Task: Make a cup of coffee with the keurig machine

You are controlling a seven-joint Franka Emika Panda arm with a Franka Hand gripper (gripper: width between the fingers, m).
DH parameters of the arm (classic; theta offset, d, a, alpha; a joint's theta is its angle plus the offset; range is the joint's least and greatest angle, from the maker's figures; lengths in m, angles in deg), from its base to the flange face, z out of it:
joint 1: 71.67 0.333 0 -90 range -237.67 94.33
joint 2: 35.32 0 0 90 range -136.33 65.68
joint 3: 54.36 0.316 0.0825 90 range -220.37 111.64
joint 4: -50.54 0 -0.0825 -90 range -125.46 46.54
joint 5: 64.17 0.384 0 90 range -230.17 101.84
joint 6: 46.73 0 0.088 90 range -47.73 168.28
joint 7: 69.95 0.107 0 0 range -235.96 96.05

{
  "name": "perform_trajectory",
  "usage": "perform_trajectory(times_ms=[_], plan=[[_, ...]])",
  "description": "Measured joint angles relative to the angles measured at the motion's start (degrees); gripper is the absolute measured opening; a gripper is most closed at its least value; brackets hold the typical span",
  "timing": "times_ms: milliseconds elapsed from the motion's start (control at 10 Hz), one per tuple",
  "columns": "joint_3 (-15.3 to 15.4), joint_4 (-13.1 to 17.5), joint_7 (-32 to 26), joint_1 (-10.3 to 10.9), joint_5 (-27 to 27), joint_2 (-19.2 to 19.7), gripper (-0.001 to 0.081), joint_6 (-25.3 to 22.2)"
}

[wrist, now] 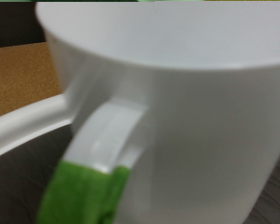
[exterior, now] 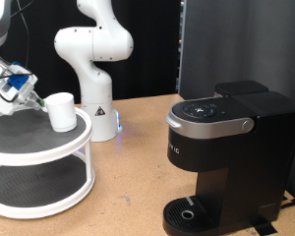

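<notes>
The white cup (exterior: 61, 111) stands upright on the top tier of a white round two-tier stand (exterior: 49, 149) at the exterior view's left. My gripper (exterior: 33, 98) is right beside the cup, on the side towards the exterior view's left, at handle height. In the wrist view the cup (wrist: 177, 93) fills the frame, its handle (wrist: 107, 140) faces the camera, and green tape wraps the handle's lower part. The fingers are hidden. The black keurig machine (exterior: 226, 147) stands at the exterior view's right with its lid down.
The machine's round drip tray (exterior: 192, 214) carries nothing. A white robot arm base (exterior: 96, 93) stands behind the stand. A dark panel (exterior: 241, 44) rises behind the machine. Brown tabletop (exterior: 133, 187) lies between stand and machine.
</notes>
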Motion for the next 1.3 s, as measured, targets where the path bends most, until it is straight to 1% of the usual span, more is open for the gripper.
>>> perform_trajectory(times_ms=[100, 200, 600, 800, 1100, 1200, 1300], plan=[[-0.13, 0.02, -0.01, 0.00, 0.00, 0.00, 0.0087, 0.00], [-0.21, 0.08, -0.01, 0.00, 0.00, 0.00, 0.0066, 0.00], [-0.28, 0.34, 0.30, 0.00, 0.00, -0.07, 0.0066, -0.68], [0.00, 1.37, 2.17, -0.02, 0.00, -1.09, 0.0066, -3.67], [1.37, 4.44, 7.18, -0.15, -0.10, -4.98, 0.0066, -9.44], [2.21, 5.70, 8.98, -0.25, -0.84, -6.29, 0.0066, -10.70], [2.86, 6.25, 10.33, -0.34, -1.87, -7.45, 0.0066, -11.34]])
